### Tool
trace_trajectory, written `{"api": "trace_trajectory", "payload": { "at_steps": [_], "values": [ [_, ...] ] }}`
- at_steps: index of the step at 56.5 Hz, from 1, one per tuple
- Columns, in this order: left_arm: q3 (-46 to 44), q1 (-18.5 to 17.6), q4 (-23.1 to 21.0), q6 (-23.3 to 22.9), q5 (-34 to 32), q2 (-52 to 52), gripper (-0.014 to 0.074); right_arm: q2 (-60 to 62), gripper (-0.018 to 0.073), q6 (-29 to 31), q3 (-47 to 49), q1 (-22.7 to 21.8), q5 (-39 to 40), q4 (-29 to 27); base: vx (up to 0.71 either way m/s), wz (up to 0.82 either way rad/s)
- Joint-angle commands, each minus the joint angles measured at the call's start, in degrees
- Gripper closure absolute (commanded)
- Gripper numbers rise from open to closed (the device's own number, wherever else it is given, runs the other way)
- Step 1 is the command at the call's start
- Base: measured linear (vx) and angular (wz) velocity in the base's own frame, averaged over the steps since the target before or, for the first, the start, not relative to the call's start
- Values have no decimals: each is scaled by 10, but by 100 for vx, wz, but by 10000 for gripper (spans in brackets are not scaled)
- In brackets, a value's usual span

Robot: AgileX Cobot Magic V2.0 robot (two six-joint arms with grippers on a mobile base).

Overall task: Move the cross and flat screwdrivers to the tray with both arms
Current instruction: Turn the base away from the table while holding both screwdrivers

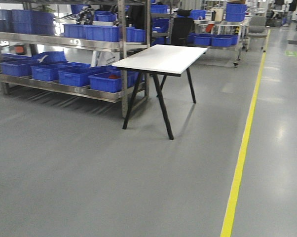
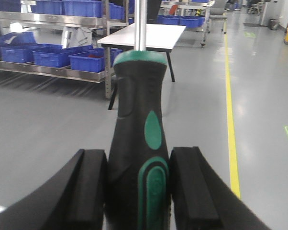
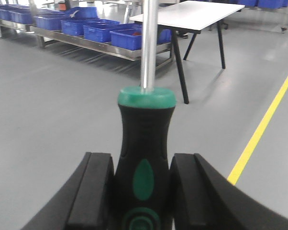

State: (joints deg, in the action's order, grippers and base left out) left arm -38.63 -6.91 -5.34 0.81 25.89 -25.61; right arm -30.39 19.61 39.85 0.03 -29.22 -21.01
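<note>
Left gripper (image 2: 138, 194) is clamping a screwdriver: both black pads (image 2: 90, 191) are pressing on the lower part of the black-and-green handle, one each side. Left-arm screwdriver (image 2: 138, 110) is running its long axis straight out from the fingers, away from the wrist camera, steel shaft leaving the top of the frame.

Right gripper (image 3: 143, 194) is doing the same. Its pads (image 3: 94, 191) are squeezing the handle base of the right-arm screwdriver (image 3: 146, 129), shaft pointing forward and out of frame.

Both tips are being cropped, so I'm not calling which one is cross and which is flat.

Count: two screwdrivers, one per gripper, both off any surface. Zero trays are showing in any view. One white table (image 1: 161, 58) is standing ahead, top looking bare from here. One yellow floor line (image 1: 242, 148) is running along the right. Blue bins (image 1: 79, 74) on the rack are overlapping too much for a firm count.

Judgement: the grasps are done and the placing isn't. The next move is hinging on finding the tray, and since it's out of view I'm not able to say which arm is nearer. The shafts are leading, so the tips would be reaching the tray first
</note>
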Motion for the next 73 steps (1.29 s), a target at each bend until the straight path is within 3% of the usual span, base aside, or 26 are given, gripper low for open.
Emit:
{"api": "trace_trajectory", "payload": {
  "at_steps": [1, 73],
  "values": [
    [-17, 0, -5, 0, -55, -3, 602, -2, 567, 3, 18, -1, 49, -8, 31, -25],
    [-17, 0, -5, 0, -55, -4, 602, -2, 567, 3, 18, -1, 49, -8, 46, -2]
  ]
}}
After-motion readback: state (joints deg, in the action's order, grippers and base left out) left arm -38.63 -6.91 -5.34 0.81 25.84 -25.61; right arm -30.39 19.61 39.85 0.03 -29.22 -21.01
